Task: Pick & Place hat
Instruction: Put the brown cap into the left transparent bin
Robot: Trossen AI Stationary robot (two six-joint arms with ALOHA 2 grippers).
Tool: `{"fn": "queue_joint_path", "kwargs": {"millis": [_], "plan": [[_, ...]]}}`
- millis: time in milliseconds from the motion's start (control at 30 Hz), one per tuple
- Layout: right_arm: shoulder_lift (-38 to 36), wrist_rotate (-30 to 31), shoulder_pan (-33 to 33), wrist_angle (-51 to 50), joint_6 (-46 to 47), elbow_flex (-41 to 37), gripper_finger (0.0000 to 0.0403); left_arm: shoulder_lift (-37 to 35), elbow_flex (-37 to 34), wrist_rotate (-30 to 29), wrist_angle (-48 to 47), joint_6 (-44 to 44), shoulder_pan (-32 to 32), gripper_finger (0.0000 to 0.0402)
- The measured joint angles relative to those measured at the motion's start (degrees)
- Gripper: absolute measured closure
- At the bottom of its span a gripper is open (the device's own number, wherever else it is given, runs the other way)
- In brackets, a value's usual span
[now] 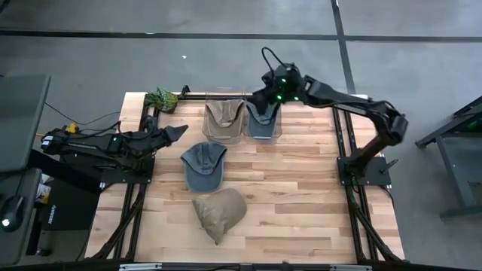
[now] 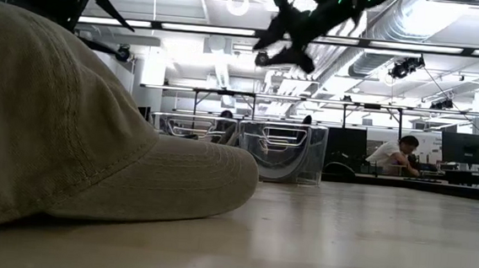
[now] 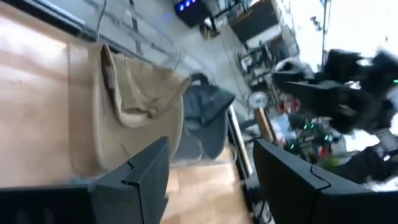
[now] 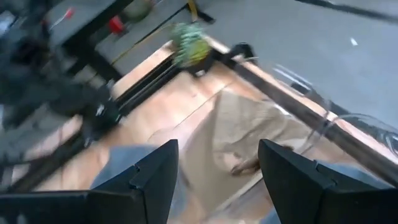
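the fingers of the right gripper (image 1: 256,96) are standing apart, holding nothing, above the clear bin (image 1: 263,124) with a blue-grey cap. the left gripper (image 1: 175,132) is waiting open too. a blue cap (image 1: 203,165) and a tan cap (image 1: 220,211) are lying on the table (image 1: 301,196).

Up top, the high camera looks straight down on the whole wooden table (image 1: 301,188), both arms inside its frame, while the low camera sits right at the tabletop, pressed close against a khaki hat (image 2: 62,130) and facing level across to two clear bins (image 2: 285,150) and the room behind. The left wrist camera looks past its own dark fingers (image 3: 140,177) toward those bins and the other arm. The right wrist camera looks down over the bins from close above, sharing them with every other view.
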Motion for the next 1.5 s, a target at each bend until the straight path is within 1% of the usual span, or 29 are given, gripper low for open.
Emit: {"fn": "queue_joint_path", "kwargs": {"millis": [133,233,367,467,567,700,800,967,1133,1233,1333,1400,1500], "plan": [[-6.29,-0.51,4.00,-9.49,-3.72,0.00,0.0187,0.04,0.00,6.93,-1.03,-3.12,0.00,0.0189],[-9.62,1.46,7.92,-17.61,-4.73,0.00,0.0186,0.15,0.00,13.75,-1.11,-5.42,0.00,0.0189],[-11.28,3.38,13.27,-25.47,-5.80,0.00,0.0186,0.65,0.00,20.71,-1.21,-10.15,-0.04,0.0189],[-11.05,3.09,17.07,-29.71,-5.15,-0.02,0.0186,0.99,0.00,23.12,-1.24,-13.42,-0.88,0.0189],[-10.81,1.74,20.38,-29.65,-4.68,-2.04,0.0185,1.60,0.00,24.55,-1.14,-16.58,-3.34,0.0189],[-12.07,2.13,22.78,-25.52,-2.20,-8.92,0.0187,3.02,0.00,26.10,-1.22,-23.15,-8.99,0.0189],[-14.65,2.30,23.64,-18.29,1.49,-15.64,0.0186,5.24,0.00,23.81,-1.18,-29.21,-14.48,0.0189],[-20.00,2.59,26.36,-6.11,8.55,-27.09,0.0187,10.79,0.00,15.29,0.85,-40.06,-24.74,0.0189],[-24.50,6.69,29.95,0.91,13.35,-34.92,0.0186,18.35,0.02,7.75,7.84,-47.11,-34.05,0.0189],[-26.23,7.72,31.54,3.83,15.31,-37.49,0.0187,23.36,0.03,3.24,12.53,-51.29,-38.67,0.0189],[-27.32,8.52,32.76,4.60,16.02,-38.45,0.0186,28.35,0.05,-0.63,16.92,-55.09,-42.54,0.0189],[-27.52,8.85,33.38,4.50,16.02,-38.49,0.0186,31.61,1.07,-2.69,17.40,-58.34,-44.69,0.0189],[-27.68,8.93,33.79,4.88,16.00,-38.49,0.0187,36.72,4.51,-3.75,16.80,-61.77,-46.71,0.0189]]}}
